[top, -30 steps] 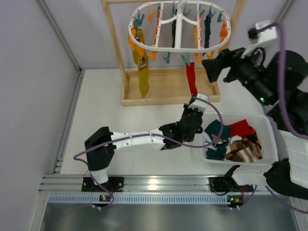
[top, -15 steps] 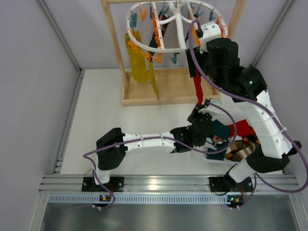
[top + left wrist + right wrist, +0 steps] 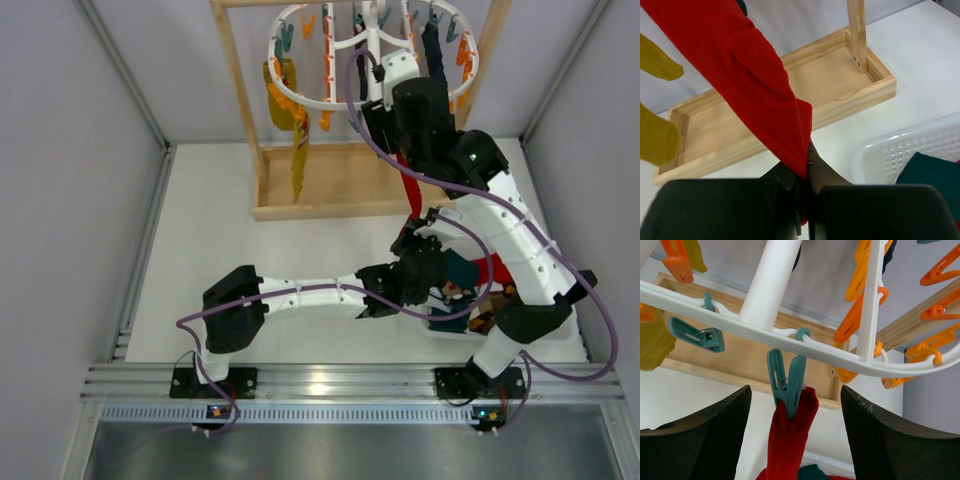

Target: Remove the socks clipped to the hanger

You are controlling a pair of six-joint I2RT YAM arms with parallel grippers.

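Observation:
The white oval hanger [image 3: 283, 80] hangs from the wooden stand, with orange and teal pegs under it. A red sock [image 3: 406, 185] is clipped by its top in a teal peg [image 3: 787, 382] and stretches down to my left gripper [image 3: 418, 232]. In the left wrist view the left gripper [image 3: 805, 175] is shut on the sock's lower end [image 3: 755, 80]. My right gripper [image 3: 795, 390] is open, with one finger on each side of the teal peg and the sock top [image 3: 790, 440], touching neither. Mustard socks [image 3: 297, 150] and a dark sock [image 3: 432, 45] hang from the hanger.
The wooden stand's tray base [image 3: 830, 85] lies on the table under the hanger, with its posts on both sides. A white basket [image 3: 890, 150] at the right holds teal [image 3: 460, 270] and red socks; my right arm covers much of it.
My right arm swung in from the right, up to the hanger, and its open gripper now straddles the teal peg. The hanger turned. My left gripper kept hold of the red sock's end.

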